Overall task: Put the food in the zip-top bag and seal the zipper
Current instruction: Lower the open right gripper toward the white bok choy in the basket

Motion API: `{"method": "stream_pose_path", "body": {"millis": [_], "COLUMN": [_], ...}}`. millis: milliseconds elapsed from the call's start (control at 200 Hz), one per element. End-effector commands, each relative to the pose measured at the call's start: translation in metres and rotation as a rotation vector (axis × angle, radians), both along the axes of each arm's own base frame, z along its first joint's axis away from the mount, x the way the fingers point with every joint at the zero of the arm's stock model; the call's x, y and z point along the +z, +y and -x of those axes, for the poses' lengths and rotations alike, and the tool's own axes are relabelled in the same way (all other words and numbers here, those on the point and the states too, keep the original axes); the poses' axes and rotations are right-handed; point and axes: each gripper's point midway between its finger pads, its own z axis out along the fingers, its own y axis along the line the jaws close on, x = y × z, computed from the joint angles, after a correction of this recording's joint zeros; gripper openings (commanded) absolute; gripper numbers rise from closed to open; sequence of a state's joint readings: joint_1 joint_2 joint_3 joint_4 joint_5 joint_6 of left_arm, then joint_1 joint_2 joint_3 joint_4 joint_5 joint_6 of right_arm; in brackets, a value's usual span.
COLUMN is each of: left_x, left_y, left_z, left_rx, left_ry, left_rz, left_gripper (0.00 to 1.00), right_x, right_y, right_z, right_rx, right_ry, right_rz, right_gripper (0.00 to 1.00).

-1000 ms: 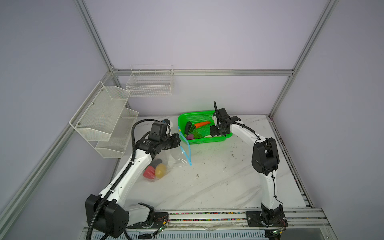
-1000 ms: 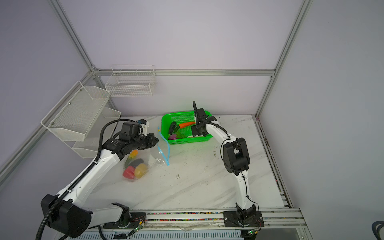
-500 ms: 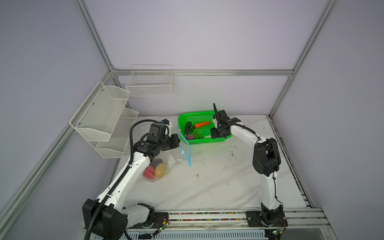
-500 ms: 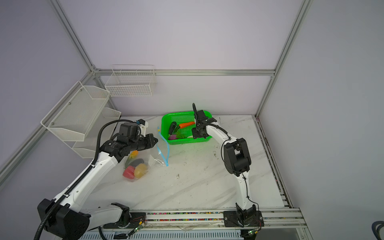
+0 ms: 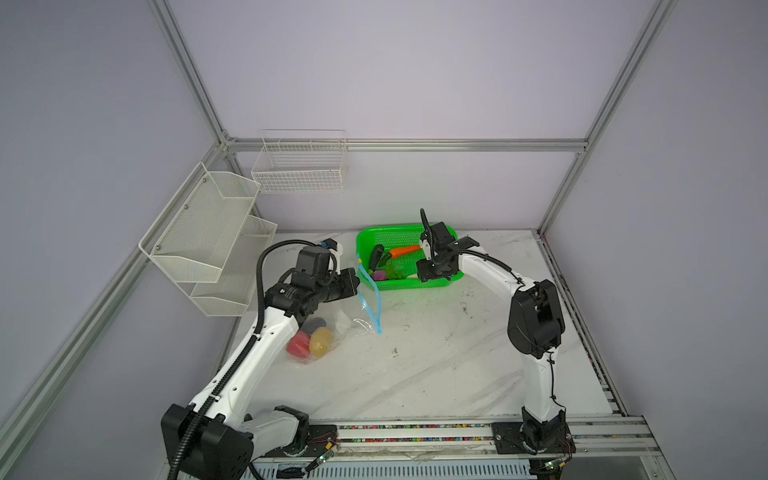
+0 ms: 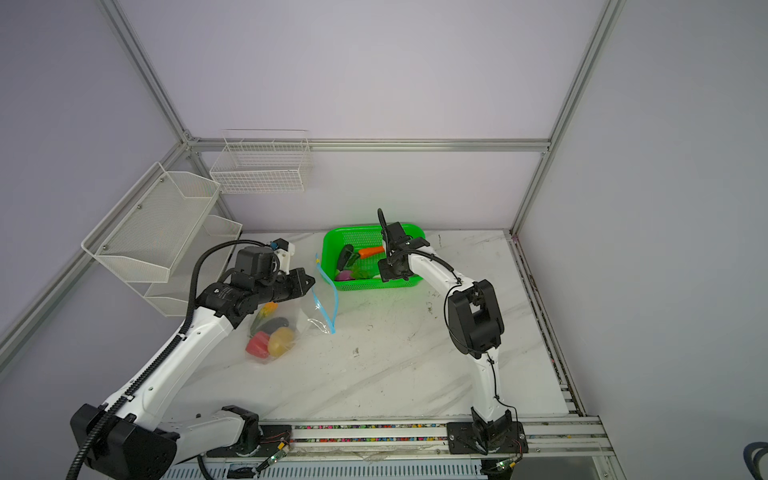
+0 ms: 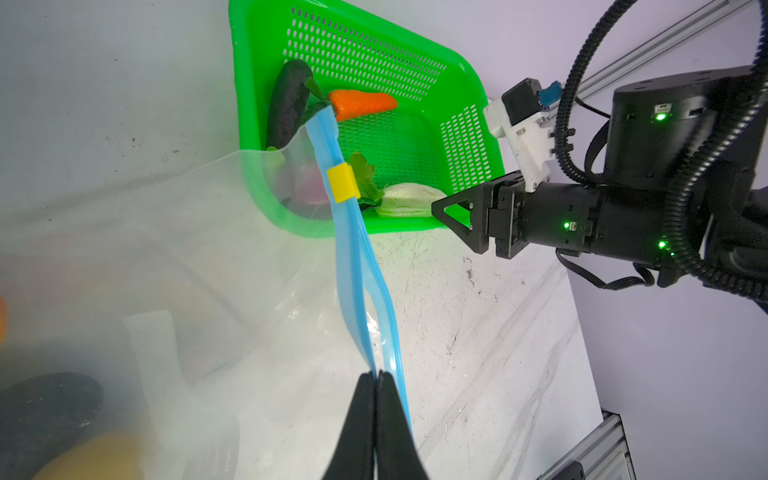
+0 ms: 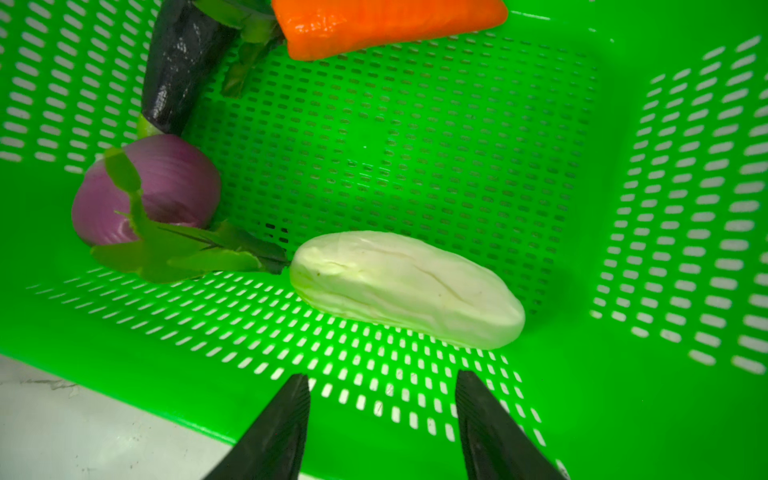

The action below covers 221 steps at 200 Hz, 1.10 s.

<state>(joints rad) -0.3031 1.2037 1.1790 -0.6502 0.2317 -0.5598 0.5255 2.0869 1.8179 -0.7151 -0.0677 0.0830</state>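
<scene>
The left pincer (image 7: 376,377) is clamped on the blue zipper (image 7: 353,270), holding up one lip of the bag (image 7: 187,249), probably to keep its mouth open; a red pepper (image 5: 298,345) and yellow potato (image 5: 321,341) lie inside, behind it. The right pincer (image 8: 382,399), jaws apart and empty, hangs just short of the radish (image 8: 407,286) in the green basket (image 8: 665,166), which also holds onion (image 8: 166,187), carrot (image 8: 386,25) and eggplant (image 8: 178,70).

Nothing is legible; print on the left arm (image 5: 286,292) is too small.
</scene>
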Motion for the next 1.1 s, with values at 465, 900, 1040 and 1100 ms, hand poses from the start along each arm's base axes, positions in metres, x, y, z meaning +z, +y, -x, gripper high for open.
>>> {"method": "stream_pose_path", "body": {"millis": [465,900,1040,1100], "left_x": [0.014,0.013,0.011,0.011], "left_y": [0.004,0.005,0.004,0.003], "left_z": [0.001,0.001,-0.002,-0.003], "left_rx": [-0.022,-0.027,-0.020,-0.024], "left_ry": [-0.057,-0.036,-0.028,-0.021], "left_rz": [0.035,0.022,0.024,0.028], "left_gripper": [0.00,0.00,0.00,0.00], "right_x": [-0.006,-0.017,-0.031,-0.037], "right_y": [0.015,0.026,0.019,0.017], "right_z": [0.008,-0.005,-0.004,-0.006], "right_rx": [0.127,0.383,0.390,0.388], "right_ry": [0.066,0.030,0.045,0.052], "right_rz": [0.083,0.126,0.171,0.186], "right_gripper": [0.71,0.78,0.82,0.82]}}
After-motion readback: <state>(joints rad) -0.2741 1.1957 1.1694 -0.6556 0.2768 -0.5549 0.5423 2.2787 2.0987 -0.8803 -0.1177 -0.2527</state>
